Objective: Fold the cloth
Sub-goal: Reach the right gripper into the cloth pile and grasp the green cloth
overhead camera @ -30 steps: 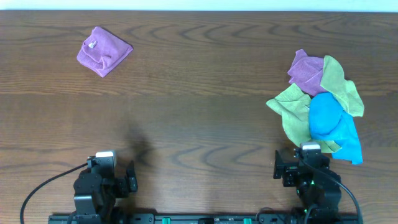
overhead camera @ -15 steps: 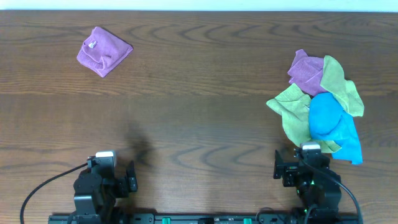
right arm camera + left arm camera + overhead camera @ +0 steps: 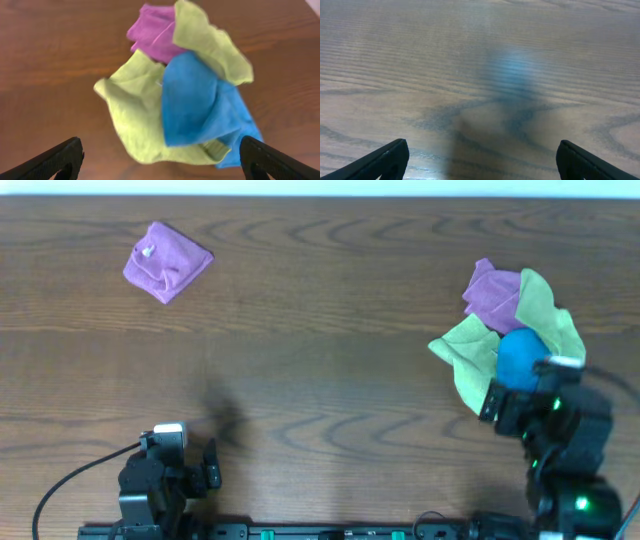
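The lime-green cloth (image 3: 466, 358) lies crumpled at the right of the table, at the lower left of a pile of cloths. In the right wrist view the cloth (image 3: 134, 107) lies partly under a blue cloth (image 3: 195, 100). My right gripper (image 3: 522, 392) is open and empty, over the near edge of the pile. In its own view the right gripper's (image 3: 162, 167) fingers sit wide apart at the bottom corners. My left gripper (image 3: 182, 458) is open and empty at the near left, over bare table (image 3: 480, 165).
The pile also holds a duller olive-green cloth (image 3: 548, 312), a purple cloth (image 3: 492, 292) and the blue cloth (image 3: 518, 358). A folded purple cloth (image 3: 166, 260) lies at the far left. The wooden table (image 3: 320, 360) spans the view.
My right arm has moved forward and to the right, from the near edge onto the near side of the pile, covering part of the blue cloth. The left arm has not moved.
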Robot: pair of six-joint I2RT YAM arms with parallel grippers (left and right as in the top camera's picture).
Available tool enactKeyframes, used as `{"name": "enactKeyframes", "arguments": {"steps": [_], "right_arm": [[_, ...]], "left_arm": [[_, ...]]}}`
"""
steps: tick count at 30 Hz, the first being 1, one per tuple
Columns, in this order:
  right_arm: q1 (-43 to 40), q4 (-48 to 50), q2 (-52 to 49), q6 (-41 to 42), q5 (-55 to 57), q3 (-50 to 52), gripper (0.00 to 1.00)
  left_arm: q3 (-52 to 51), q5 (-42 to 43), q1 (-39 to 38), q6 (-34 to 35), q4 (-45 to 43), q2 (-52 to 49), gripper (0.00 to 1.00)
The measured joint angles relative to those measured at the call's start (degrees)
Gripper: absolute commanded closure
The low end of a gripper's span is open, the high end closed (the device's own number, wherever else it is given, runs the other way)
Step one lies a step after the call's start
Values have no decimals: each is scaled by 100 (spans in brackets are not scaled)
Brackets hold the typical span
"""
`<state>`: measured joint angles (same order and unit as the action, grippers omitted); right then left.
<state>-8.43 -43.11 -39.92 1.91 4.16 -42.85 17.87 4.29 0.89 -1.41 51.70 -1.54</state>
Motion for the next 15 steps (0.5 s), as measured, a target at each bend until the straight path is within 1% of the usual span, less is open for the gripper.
{"name": "enactKeyframes", "arguments": {"steps": [5, 9, 11, 15], "right_arm": [[-184, -424, -1314, 46, 201, -1294, 1], [-365, -439, -2157, 48, 356, -2031, 1], [-483, -426, -2651, 50, 463, -2317, 1], [-664, -264, -3381, 63, 595, -2562, 1]], "left_arm": [[0, 2, 0, -11, 2, 4, 5], [0, 2, -4, -11, 2, 7, 5], [0, 2, -4, -13, 2, 4, 5], [0, 2, -4, -11, 2, 4, 5]]}}
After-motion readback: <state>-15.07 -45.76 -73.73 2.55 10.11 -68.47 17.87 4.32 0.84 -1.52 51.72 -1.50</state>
